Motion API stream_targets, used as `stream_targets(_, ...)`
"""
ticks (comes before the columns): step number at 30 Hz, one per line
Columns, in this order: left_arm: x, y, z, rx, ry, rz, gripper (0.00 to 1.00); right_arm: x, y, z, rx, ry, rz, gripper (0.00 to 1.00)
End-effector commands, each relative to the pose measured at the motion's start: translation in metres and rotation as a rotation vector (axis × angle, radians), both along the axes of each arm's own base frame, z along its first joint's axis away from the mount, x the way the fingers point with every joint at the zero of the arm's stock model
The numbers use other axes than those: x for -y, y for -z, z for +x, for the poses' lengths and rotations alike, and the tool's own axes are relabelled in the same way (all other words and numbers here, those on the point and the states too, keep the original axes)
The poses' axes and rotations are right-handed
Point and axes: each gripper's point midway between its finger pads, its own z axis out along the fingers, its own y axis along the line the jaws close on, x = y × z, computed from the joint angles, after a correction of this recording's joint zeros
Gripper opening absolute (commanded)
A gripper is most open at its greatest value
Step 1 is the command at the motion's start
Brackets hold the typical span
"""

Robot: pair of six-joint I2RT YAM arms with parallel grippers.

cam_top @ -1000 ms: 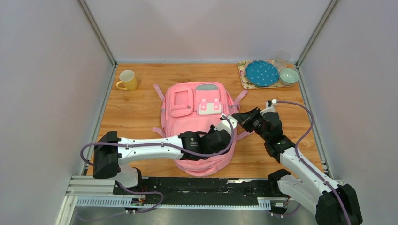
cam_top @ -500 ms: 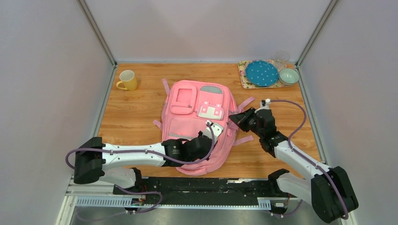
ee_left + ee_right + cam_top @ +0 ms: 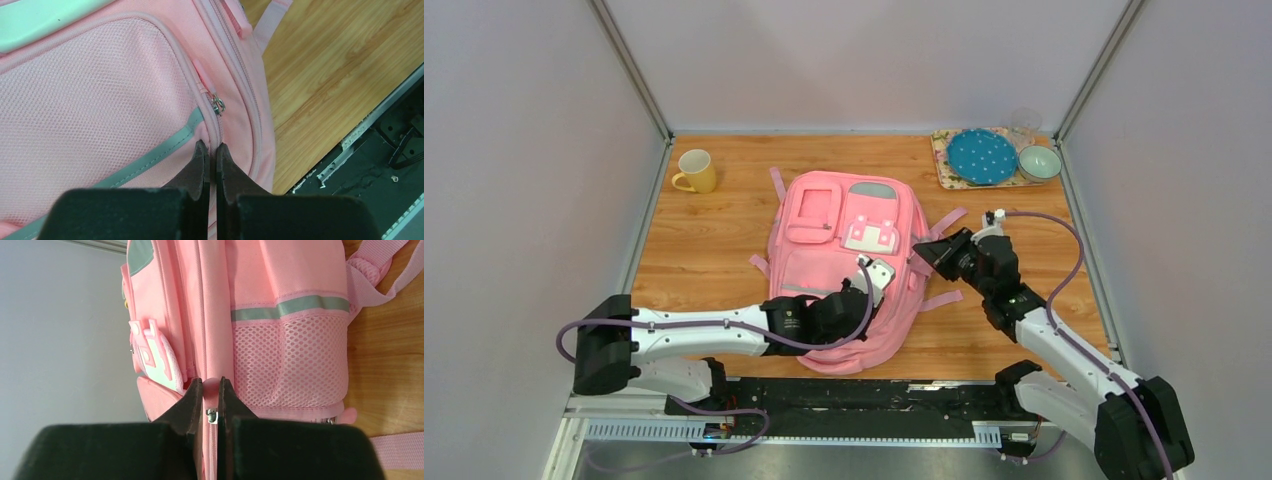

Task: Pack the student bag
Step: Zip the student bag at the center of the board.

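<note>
Here, the student bag (image 3: 844, 240) lies flat on its back mid-table, front up, its top pointing to the far wall and tilted a little rightward. We count one bag, with one white-pink clasp patch (image 3: 871, 236) on its front. From above, its near end is partly covered by the left arm, so that part is hidden from us.

The left gripper (image 3: 210, 150) sits at the bag's near right part. In its wrist view the jaws are nearly together, pinching the raised seam beside a zipper, just below a small metal zip pull (image 3: 218, 105). From above, its fingertips are tucked under the wrist and hard to make out.

The right gripper (image 3: 210, 385) meets the bag's right side. Its jaws are closed on a narrow fold of pink fabric, and a second zip pull (image 3: 212, 415) shows in the gap between the fingers. A mesh side pocket (image 3: 287, 360) lies just beside it, under a grey reflective strip (image 3: 290, 307).

Several pink straps splay out on both sides; some run under the bag, so we cannot count them.

On the wooden table (image 3: 714, 240), well apart from the bag, are one yellow mug (image 3: 696, 171) at far left and one tray (image 3: 942, 165) at far right. It holds one blue dotted plate (image 3: 982, 156), one pale bowl (image 3: 1039, 162) and one clear glass (image 3: 1025, 122), faint against the wall.
</note>
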Motion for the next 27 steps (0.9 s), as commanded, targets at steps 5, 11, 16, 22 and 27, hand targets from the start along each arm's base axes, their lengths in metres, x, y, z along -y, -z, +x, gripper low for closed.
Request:
stream_targets(5, 0.008, 0.008, -0.009, -0.034, 0.092, 0.165, 0.00, 0.003, -0.040, -0.010, 0.145, -0.022, 0.052, 0.00)
stream_targets(11, 0.037, -0.009, -0.009, -0.033, 0.141, 0.106, 0.00, 0.005, -0.043, -0.010, 0.117, -0.026, -0.002, 0.00)
stream_targets(16, 0.046, -0.018, -0.012, -0.032, 0.186, 0.101, 0.00, 0.010, -0.044, -0.008, 0.119, -0.018, -0.055, 0.19)
stream_targets(22, 0.009, -0.025, -0.017, -0.053, 0.134, 0.123, 0.60, 0.031, -0.040, -0.008, -0.010, -0.023, -0.316, 0.50)
stream_targets(27, -0.065, -0.049, -0.010, -0.001, -0.040, 0.073, 0.80, 0.035, -0.042, -0.037, -0.029, -0.077, -0.320, 0.60)
